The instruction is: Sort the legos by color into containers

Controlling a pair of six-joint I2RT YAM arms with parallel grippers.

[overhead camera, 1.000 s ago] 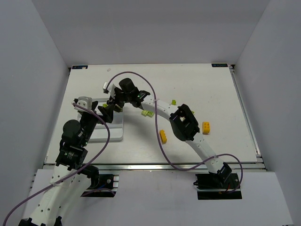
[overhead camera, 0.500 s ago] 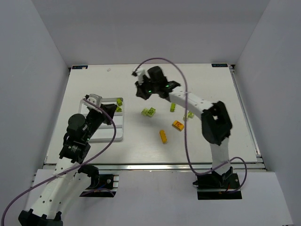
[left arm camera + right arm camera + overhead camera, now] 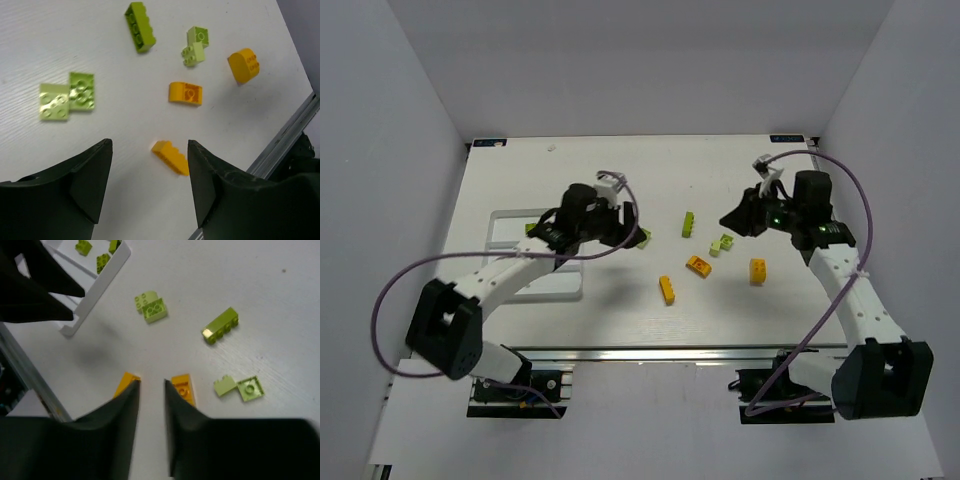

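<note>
Loose legos lie mid-table: a lime pair (image 3: 640, 238), a long green brick (image 3: 689, 225), two small green ones (image 3: 722, 243), and orange bricks (image 3: 698, 266), (image 3: 667, 289), (image 3: 758, 270). The white tray (image 3: 556, 290) at left holds green bricks (image 3: 103, 260). My left gripper (image 3: 625, 228) hovers right of the tray, open and empty. In its wrist view an orange brick (image 3: 171, 157) lies on the table beyond the gap of my left gripper (image 3: 149, 145). My right gripper (image 3: 728, 221) hangs right of the bricks. Its jaws stand narrowly apart with nothing between, and my right gripper (image 3: 151, 385) points between two orange bricks (image 3: 125, 382), (image 3: 181, 387).
White walls enclose the table on three sides. A metal rail (image 3: 650, 352) runs along the near edge. Purple cables loop off both arms. The left arm's dark body (image 3: 35, 285) shows over the tray in the right wrist view.
The left arm swung from over the tray to the table's middle; its jaws narrowed a little. The right arm swept from the back middle to the right, its jaws narrowing. The loose bricks stayed in place.
</note>
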